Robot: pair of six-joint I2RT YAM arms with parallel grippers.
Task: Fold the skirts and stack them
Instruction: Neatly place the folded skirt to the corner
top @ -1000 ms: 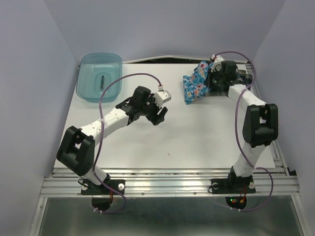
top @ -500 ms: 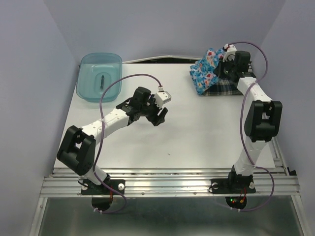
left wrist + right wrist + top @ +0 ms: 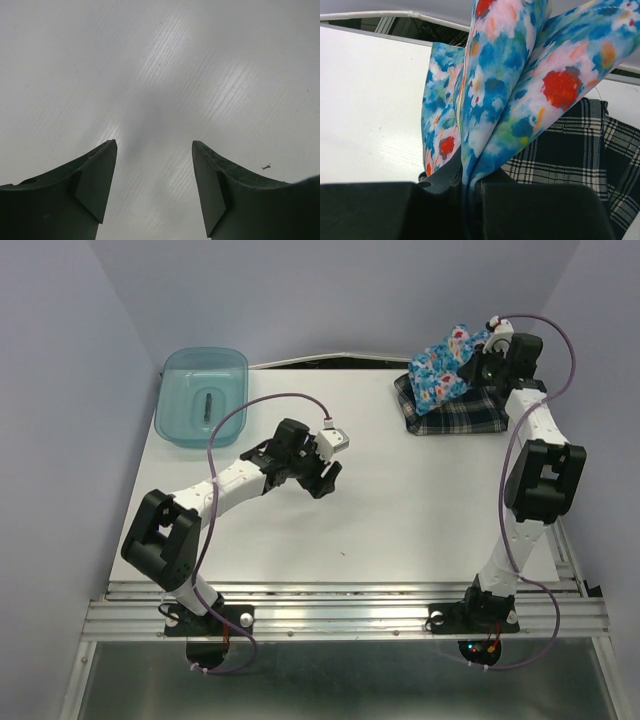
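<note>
**Right gripper** (image 3: 487,352): the jaws are closed on a fold of the floral skirt (image 3: 445,362). In the right wrist view the cloth is pinched between the fingers (image 3: 440,192) with no gap showing. It fans out beyond them in several loose folds.

**Floral skirt:** it is held above the table (image 3: 400,510) at the 1 o'clock corner. From the gripper the cloth runs toward 9 o'clock. Its lower part overlaps the far edge of the plaid skirt (image 3: 465,417) in the top view. Whether the two cloths touch cannot be told.

**Plaid skirt:** it lies flat on the table at 1 o'clock as a compact rectangle, directly below the floral skirt and the right gripper.

**Left gripper** (image 3: 326,476): it is positioned over bare table just to the 10 o'clock side of centre, well apart from both skirts. The jaws are spread wide and hold nothing. In the left wrist view only the table surface shows between the fingers.

**Bin** (image 3: 180,425): it stands at the 10 o'clock corner, with one small dark item (image 3: 206,405) inside.
</note>
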